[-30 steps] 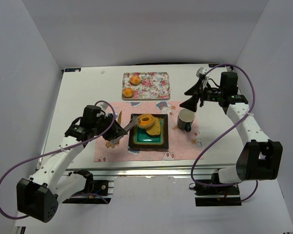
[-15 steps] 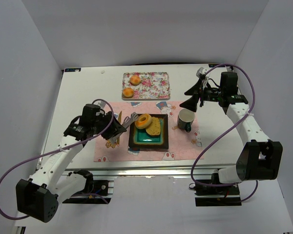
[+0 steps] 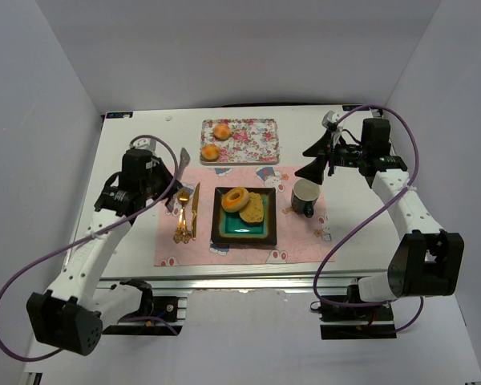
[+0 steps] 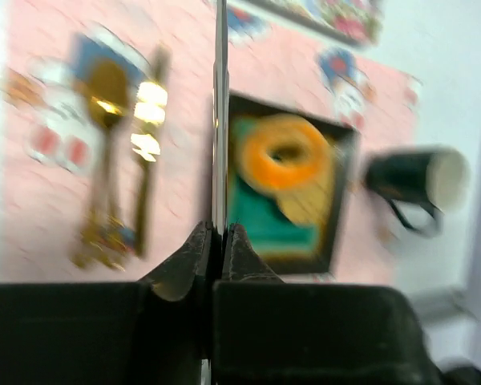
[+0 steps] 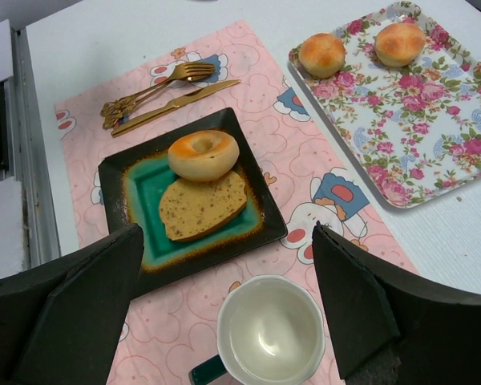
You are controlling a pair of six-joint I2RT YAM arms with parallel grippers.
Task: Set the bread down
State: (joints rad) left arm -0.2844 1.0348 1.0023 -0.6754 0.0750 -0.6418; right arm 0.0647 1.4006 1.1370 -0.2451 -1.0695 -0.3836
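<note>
A ring-shaped bagel (image 3: 236, 198) lies on a brown bread slice (image 3: 255, 209) on the black-and-teal square plate (image 3: 242, 233); both also show in the right wrist view, bagel (image 5: 203, 155) and slice (image 5: 202, 206). Two round buns (image 3: 222, 131) sit on the floral tray (image 3: 252, 143). My left gripper (image 3: 171, 175) is left of the plate, shut on thin silver tongs (image 3: 182, 160), which stand edge-on between the fingers in its blurred wrist view (image 4: 220, 96). My right gripper (image 3: 314, 157) hangs open and empty above the mug (image 3: 305, 195).
A gold fork (image 3: 181, 216) and knife (image 3: 195, 210) lie on the pink placemat (image 3: 298, 237), left of the plate. The white-lined dark mug (image 5: 271, 334) stands right of the plate. The tray is at the table's back.
The left gripper has let the bagel go onto the plate and drawn back left and toward the rear with the tongs. The right arm has not moved.
</note>
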